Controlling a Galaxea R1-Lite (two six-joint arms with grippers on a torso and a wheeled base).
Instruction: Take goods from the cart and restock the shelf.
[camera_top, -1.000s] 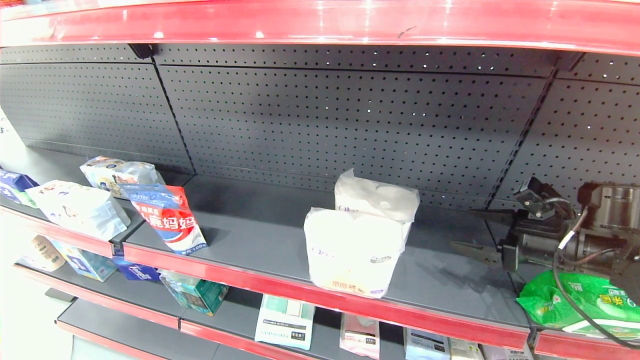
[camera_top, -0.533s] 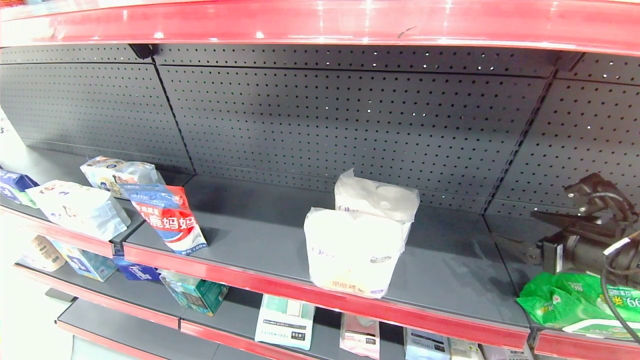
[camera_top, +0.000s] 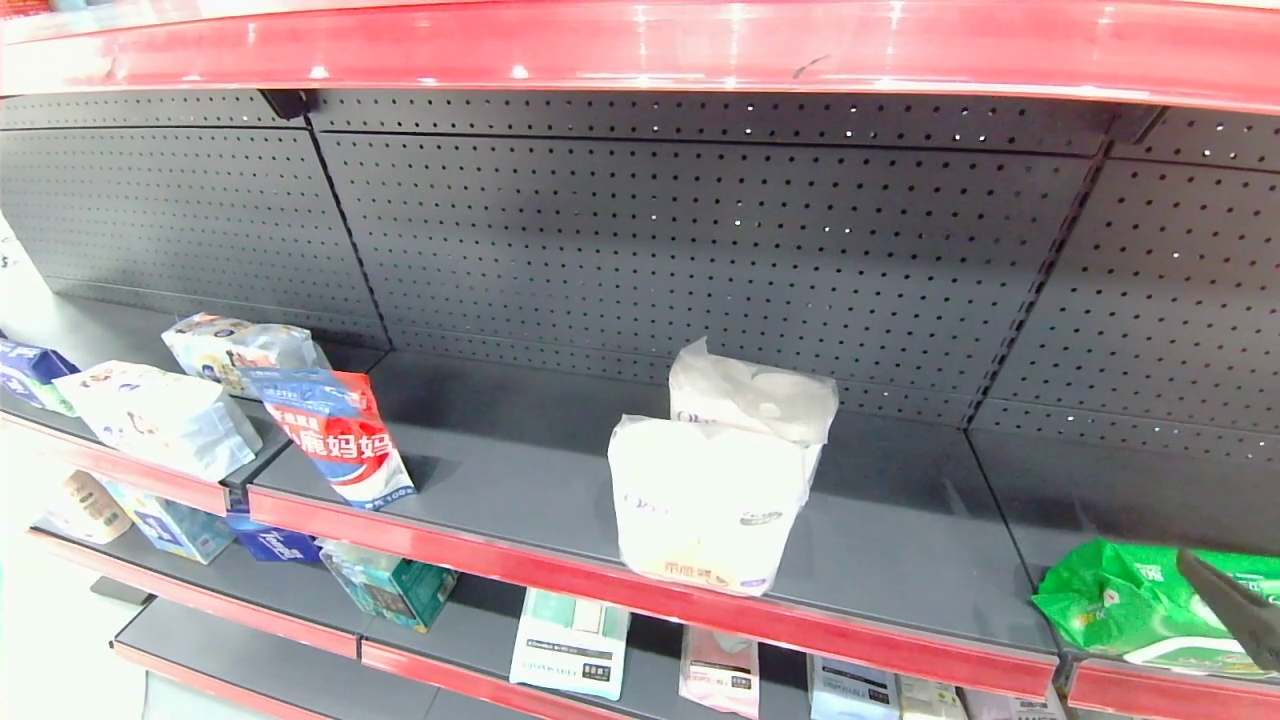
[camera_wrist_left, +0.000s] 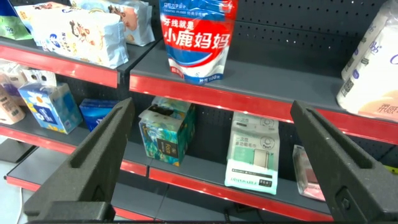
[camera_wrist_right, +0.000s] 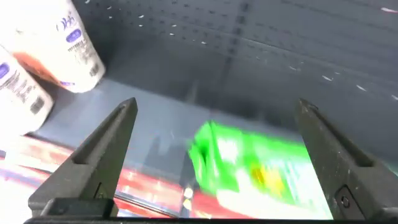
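A green pack (camera_top: 1130, 600) lies at the right end of the dark middle shelf (camera_top: 900, 540). My right gripper (camera_wrist_right: 216, 106) is open and empty, hanging in front of and above the green pack (camera_wrist_right: 261, 171). One of its fingers (camera_top: 1235, 610) shows at the right edge of the head view. Two white tissue packs (camera_top: 705, 500) stand mid-shelf, one behind the other. A red and blue pouch (camera_top: 340, 435) stands further left. My left gripper (camera_wrist_left: 212, 106) is open and empty, held low in front of the pouch (camera_wrist_left: 199, 37) and the lower shelf.
Printed tissue packs (camera_top: 155, 415) sit on the shelf's left section. The lower shelf holds a teal box (camera_wrist_left: 165, 127), a white and green pack (camera_wrist_left: 252, 152) and several other goods. A red shelf edge (camera_top: 640, 45) overhangs the top. Bare shelf lies between the tissue packs and the green pack.
My right arm has drawn back to the right, away from the shelf, until just a fingertip remains in the head view. The green pack stays on the shelf.
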